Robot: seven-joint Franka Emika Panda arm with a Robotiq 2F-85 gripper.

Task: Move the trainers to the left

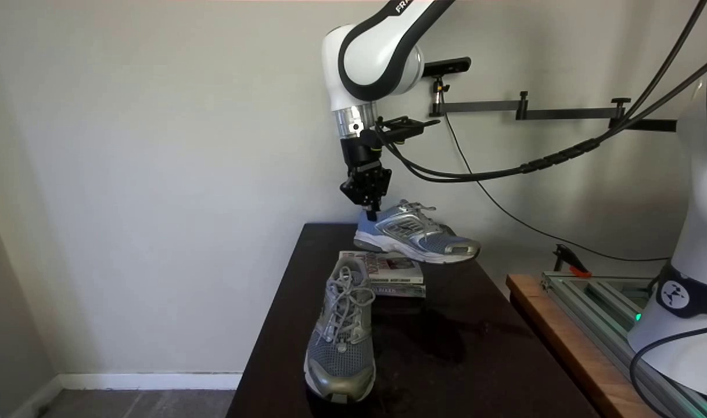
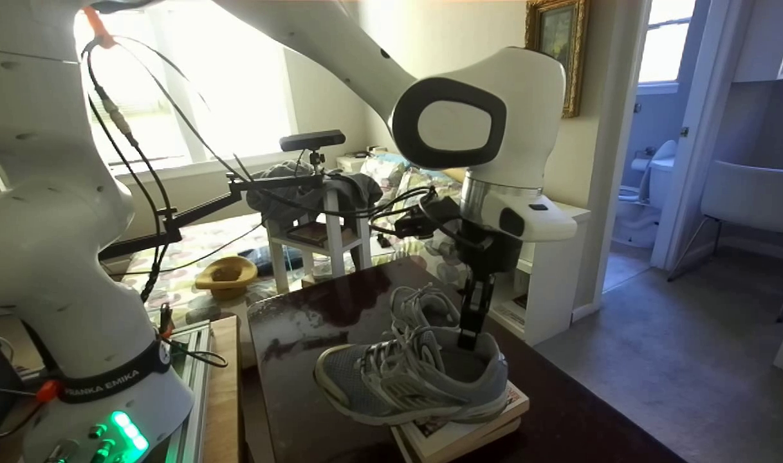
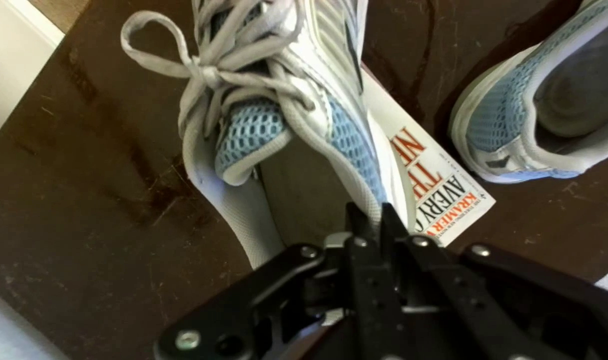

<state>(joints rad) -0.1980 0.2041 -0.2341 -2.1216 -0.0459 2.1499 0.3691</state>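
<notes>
The trainers are grey-silver mesh with pale soles and laces. My gripper shows in both exterior views (image 1: 372,213) (image 2: 469,337) and in the wrist view (image 3: 370,210). It is shut on the heel-side collar of one trainer (image 1: 411,229) (image 2: 397,382) (image 3: 351,132), with one finger inside the opening and one outside. That trainer is over the book stack (image 1: 397,288) (image 2: 468,444) (image 3: 448,200), its toe past the books' edge; I cannot tell whether it touches them. The second trainer (image 1: 341,331) (image 2: 401,312) (image 3: 498,115) stands apart on the table, beside the books.
The dark table (image 1: 475,348) (image 2: 301,399) carries the trainers and books. A wall (image 1: 185,174) stands behind the table in an exterior view. A wooden bench (image 1: 580,348) with a metal rail holds the robot base. A camera on a bracket arm (image 1: 487,107) (image 2: 204,212) is near the arm.
</notes>
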